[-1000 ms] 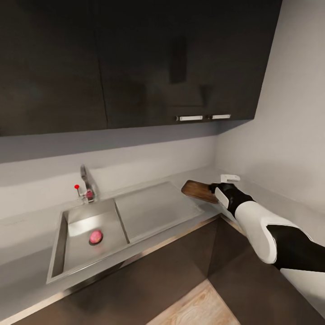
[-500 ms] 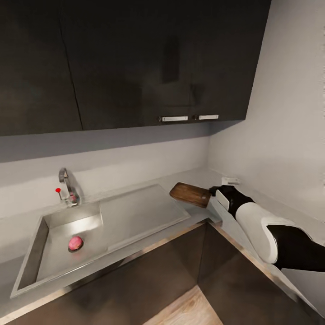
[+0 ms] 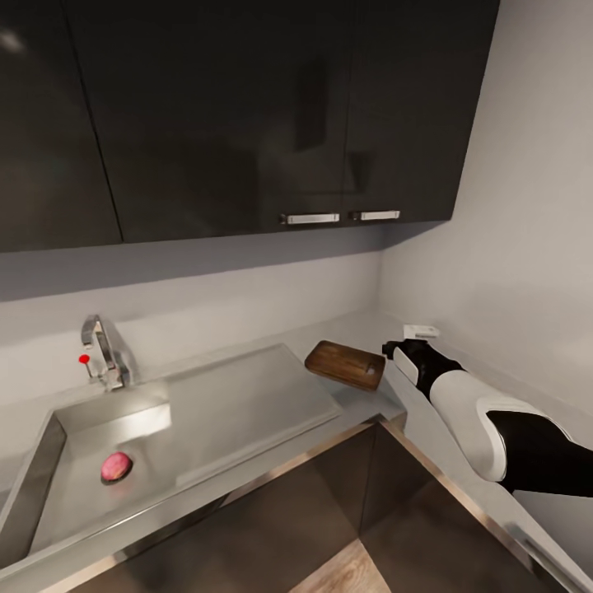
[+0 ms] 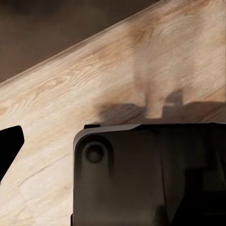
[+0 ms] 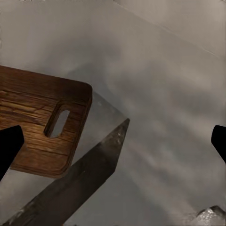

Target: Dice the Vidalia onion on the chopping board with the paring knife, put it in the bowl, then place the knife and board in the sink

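1. Spreading wide apart, the jaws of the right gripper [image 5: 113,141] are seen as two dark tips at the left and right edges of the right wrist view, with nothing held between them.
2. Between those tips the slot-handled end of the chopping board [image 5: 37,127] is seen at centre left of the right wrist view, lying flat on the grey worktop [image 5: 169,94]; a thin steel edge runs diagonally just past its corner.
3. In the head view the right gripper [image 3: 401,352] is placed right of centre, just beside the near end of the chopping board [image 3: 344,364]; contact cannot be told.
4. The board is laid on the worktop [image 3: 362,329] at the inner corner, its left end beside the drainboard.
5. The sink [image 3: 239,403] is spread across the lower left of the head view, and the Vidalia onion [image 3: 116,466], reddish-pink, is seen on the floor of its basin near the left edge.
6. The faucet [image 3: 103,350] with its red knob is set behind the basin at left.
7. Dark wall cabinets [image 3: 247,115] are hung across the top of the head view.
8. The state of the left jaws cannot be told: a dark housing [image 4: 150,179] and light wood floor [image 4: 94,84] are shown in the left wrist view.
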Tool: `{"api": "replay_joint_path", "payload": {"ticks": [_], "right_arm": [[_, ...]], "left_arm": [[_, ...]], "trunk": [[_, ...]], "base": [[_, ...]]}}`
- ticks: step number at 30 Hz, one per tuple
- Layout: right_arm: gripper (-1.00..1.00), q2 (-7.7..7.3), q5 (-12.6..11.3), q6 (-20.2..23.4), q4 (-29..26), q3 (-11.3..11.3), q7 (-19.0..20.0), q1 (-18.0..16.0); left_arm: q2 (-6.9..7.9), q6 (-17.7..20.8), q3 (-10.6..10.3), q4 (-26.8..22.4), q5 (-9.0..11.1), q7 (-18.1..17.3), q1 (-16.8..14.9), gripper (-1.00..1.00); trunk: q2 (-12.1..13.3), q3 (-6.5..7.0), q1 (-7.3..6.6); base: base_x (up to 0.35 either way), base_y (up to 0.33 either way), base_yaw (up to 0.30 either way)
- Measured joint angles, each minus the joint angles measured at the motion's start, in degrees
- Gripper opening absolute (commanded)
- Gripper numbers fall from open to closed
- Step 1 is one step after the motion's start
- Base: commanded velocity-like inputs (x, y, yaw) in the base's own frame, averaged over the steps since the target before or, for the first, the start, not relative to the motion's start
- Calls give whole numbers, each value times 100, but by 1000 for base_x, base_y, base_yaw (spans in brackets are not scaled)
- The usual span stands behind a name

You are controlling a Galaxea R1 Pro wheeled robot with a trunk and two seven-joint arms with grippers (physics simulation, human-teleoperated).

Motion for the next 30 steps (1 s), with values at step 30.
{"api": "replay_joint_path", "payload": {"ticks": [30], "right_arm": [[100, 1, -1, -289, 315, -3, 1, 6]], "left_arm": [[1, 0, -10, 51, 0, 0, 0, 100]], "trunk": [[0, -14, 1]], "base": [[37, 1, 0]]}}
